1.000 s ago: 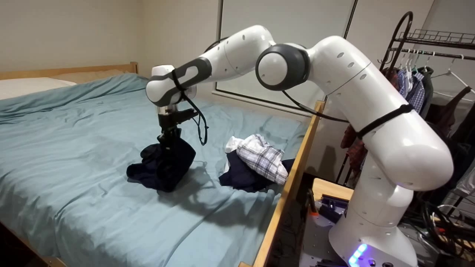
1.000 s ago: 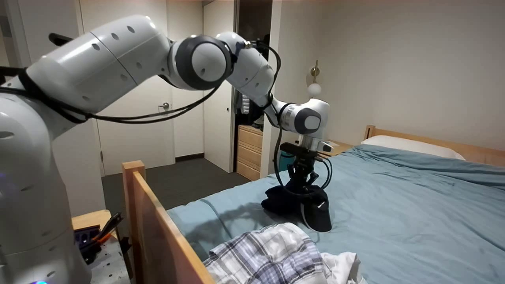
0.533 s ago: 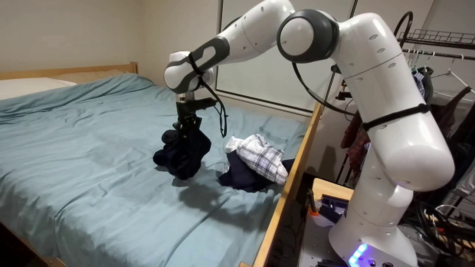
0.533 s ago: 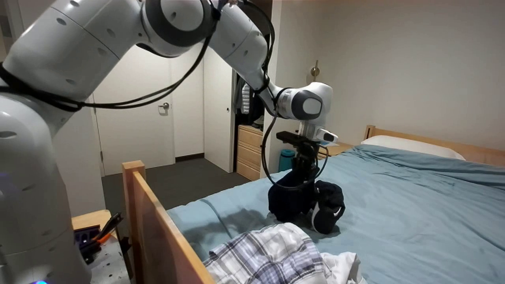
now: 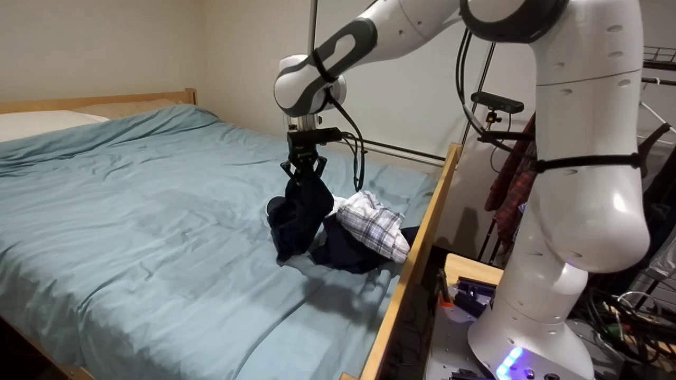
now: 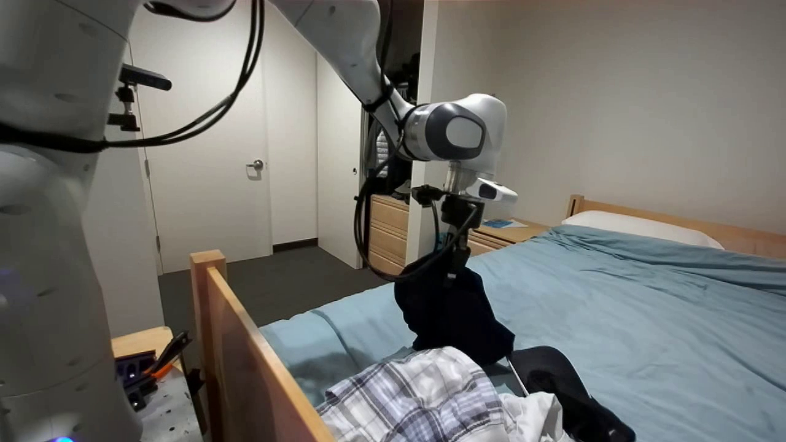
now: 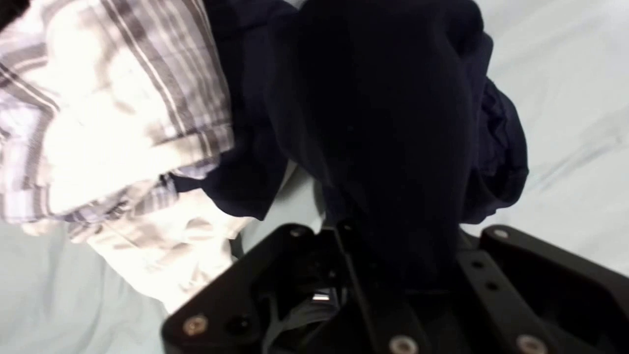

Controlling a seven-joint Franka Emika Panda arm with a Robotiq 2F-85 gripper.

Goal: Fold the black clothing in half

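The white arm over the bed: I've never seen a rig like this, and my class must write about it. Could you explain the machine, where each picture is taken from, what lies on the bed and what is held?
It is a robot: a jointed white arm, standing beside the bed and ending in a black claw. Two pictures look in from outside, from different places; the third is taken at the robot's wrist, so the claw looms large at the bottom. On the bed, near its wooden rail, lie a plaid garment, some white cloth and a dark blue garment, heaped together. The claw grips black clothing, which hangs bunched below it; whether its lower end touches the bed, I can't tell.
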